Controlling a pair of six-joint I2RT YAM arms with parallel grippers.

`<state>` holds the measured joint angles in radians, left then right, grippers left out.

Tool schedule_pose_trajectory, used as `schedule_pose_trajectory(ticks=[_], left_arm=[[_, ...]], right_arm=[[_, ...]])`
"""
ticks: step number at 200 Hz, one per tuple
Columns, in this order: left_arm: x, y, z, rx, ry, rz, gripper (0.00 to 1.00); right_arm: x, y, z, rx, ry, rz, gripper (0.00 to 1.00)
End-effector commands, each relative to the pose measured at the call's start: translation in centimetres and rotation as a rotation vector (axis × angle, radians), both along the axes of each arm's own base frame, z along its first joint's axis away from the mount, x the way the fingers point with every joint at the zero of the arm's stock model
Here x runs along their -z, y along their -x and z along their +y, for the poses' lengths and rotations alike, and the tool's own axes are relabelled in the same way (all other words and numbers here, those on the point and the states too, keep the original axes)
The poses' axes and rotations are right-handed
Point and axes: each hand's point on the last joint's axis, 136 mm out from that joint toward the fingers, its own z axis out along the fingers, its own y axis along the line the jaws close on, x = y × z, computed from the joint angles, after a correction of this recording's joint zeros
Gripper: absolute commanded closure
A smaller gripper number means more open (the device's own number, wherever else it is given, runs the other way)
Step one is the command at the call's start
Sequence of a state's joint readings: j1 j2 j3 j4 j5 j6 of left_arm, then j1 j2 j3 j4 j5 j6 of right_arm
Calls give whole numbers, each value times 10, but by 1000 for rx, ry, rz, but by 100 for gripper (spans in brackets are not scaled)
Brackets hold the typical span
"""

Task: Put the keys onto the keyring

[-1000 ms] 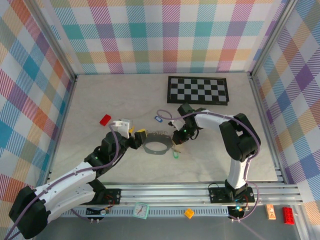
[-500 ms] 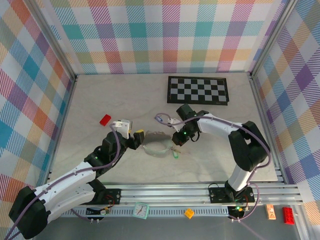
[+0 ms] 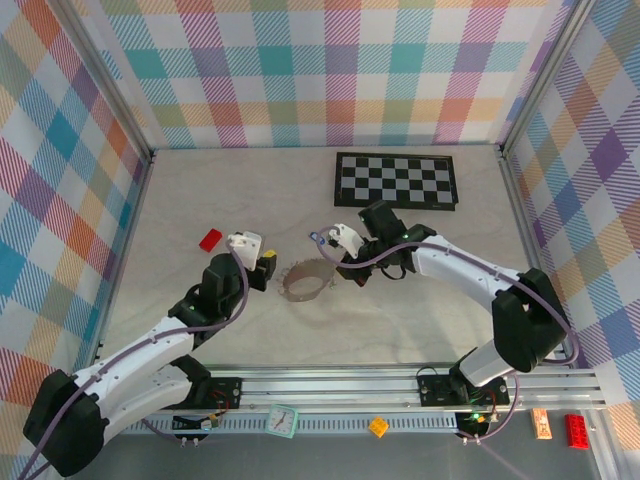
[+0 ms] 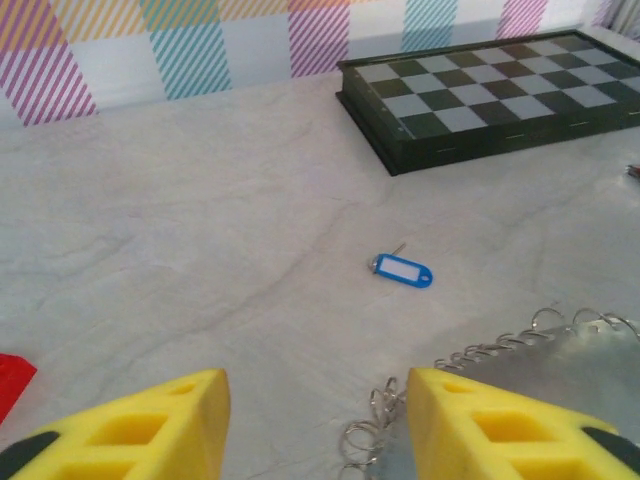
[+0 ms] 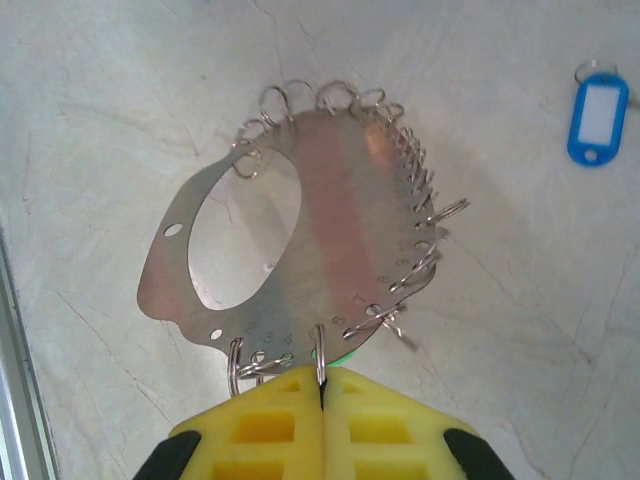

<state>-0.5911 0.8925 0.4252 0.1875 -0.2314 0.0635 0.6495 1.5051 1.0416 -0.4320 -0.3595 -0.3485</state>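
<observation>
- top external view: the right gripper (image 3: 338, 268) reaches in from the right to the keyring (image 3: 305, 282), which hangs over the middle of the table (image 3: 420, 320).
- right wrist view: i see the right gripper (image 5: 322, 382) with its yellow fingers (image 5: 270, 420) pressed together, pinching the near rim of the keyring (image 5: 340, 220).
- the keyring here is a flat silvery plate with an oval hole, and many small wire rings hang along its edge.
- a sliver of the green key (image 5: 345, 353) shows under the plate's rim, just beside the fingertips; the rest of it is hidden.
- the plate is held off the table, though i cannot tell how far.
- the blue key (image 5: 598, 118), with its pale centre, lies flat on the table, apart from the keyring; from above, the blue key (image 3: 316, 238) is between the keyring and the chequered board (image 3: 395, 180).
- left wrist view: the left gripper (image 4: 315, 392) has its yellow fingers (image 4: 150, 430) spread wide with nothing between them.
- the keyring (image 4: 545, 365) lies just beside the right-hand finger, and the blue key (image 4: 402, 270) lies farther out.
- from above, the left gripper (image 3: 265, 267) is just left of the keyring, not touching it.
- a red block (image 3: 210, 240) sits to the left, well apart from both.
</observation>
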Motion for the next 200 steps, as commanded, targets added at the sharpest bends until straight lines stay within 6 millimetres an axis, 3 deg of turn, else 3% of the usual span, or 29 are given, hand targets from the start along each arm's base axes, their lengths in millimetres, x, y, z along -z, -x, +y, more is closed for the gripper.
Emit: schedule_pose_trajectory(ticks=[1, 32, 57, 133, 200], left_arm=[[-26, -3, -22, 151, 31, -60, 60], [-32, 16, -67, 446, 46, -32, 65], [-27, 34, -89, 637, 12, -19, 68], [-24, 44, -108, 843, -84, -120, 69], [-14, 57, -123, 1019, -96, -80, 71]], right_arm=[[-23, 7, 13, -116, -88, -78, 100], [-34, 16, 18, -187, -118, -143, 100], [-38, 24, 23, -225, -121, -175, 100], [-49, 39, 31, -288, -147, -254, 100], [-56, 43, 36, -311, -167, -288, 100]])
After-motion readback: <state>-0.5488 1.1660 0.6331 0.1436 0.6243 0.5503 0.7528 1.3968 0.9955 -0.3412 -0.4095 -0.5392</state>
